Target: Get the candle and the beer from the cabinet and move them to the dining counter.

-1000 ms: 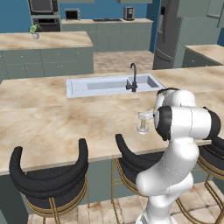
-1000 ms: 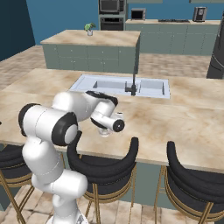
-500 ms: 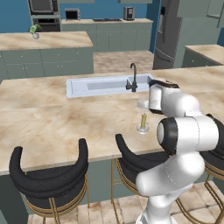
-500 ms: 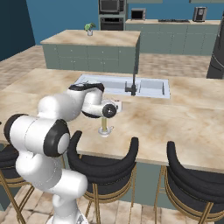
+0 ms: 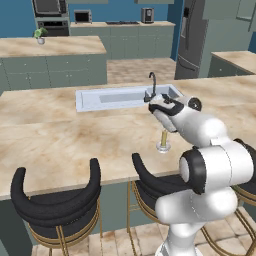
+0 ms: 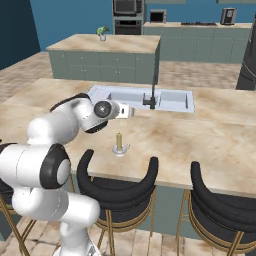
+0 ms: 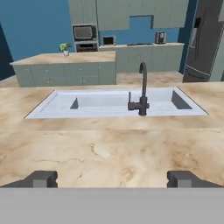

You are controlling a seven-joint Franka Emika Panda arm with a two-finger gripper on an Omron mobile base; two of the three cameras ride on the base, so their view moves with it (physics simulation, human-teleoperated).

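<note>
Candle (image 6: 119, 144) stands mid-frame on the dining counter (image 6: 210, 140), gripper (image 7: 112, 178) spread wide above it, apparently clear of it.

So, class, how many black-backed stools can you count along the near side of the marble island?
3. One black-backed stool at the left, one in the middle by the white arm, one at the right. More may stand outside the pictures.

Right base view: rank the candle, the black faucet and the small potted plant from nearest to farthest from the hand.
1. The candle, just below and in front of the hand, on the dining counter.
2. The black faucet, beyond the hand at the sink.
3. The potted plant, on the far island.
</note>
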